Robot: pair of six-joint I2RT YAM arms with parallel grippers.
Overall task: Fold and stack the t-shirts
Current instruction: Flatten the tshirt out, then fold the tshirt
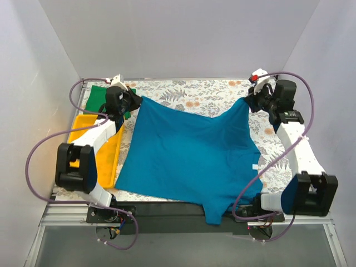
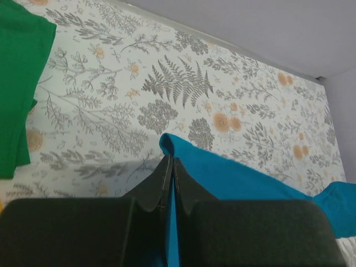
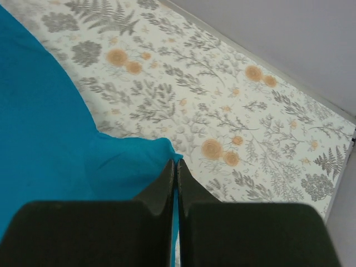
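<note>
We have both arms on the plain teal-blue cloth t-shirt point(image 1: 189, 156), one far corner each. The left gripper point(image 2: 169, 162) has its jaws pinched together on the far left corner. In the left wrist view, blue fabric runs down the slit between the two black fingers, and a small fold pokes out just past the tips. The right gripper point(image 3: 176, 164) is in the same state, clamped tight on the far right corner, with blue cloth bunched at the tips and to their left. From the top camera, the teal shirt spreads from those two held corners toward the arm bases. Its far edge sags in a shallow curve between the grippers. The body lies over the middle of the floral-print tablecloth point(image 1: 194, 92), and its near end drapes off the near table edge between the two bases. One sleeve sticks out on the right side, near the right arm's forearm. The plain bright green cloth t-shirt point(image 1: 99, 94) sits at the far left corner of the table, behind and left of the left gripper, partly hidden by the wrist and apart from the teal shirt. The yellow plastic tray point(image 1: 111, 158) lies along the left edge under the left arm. The teal shirt's left edge reaches its right rim, but we cannot tell whether it overlaps it.
</note>
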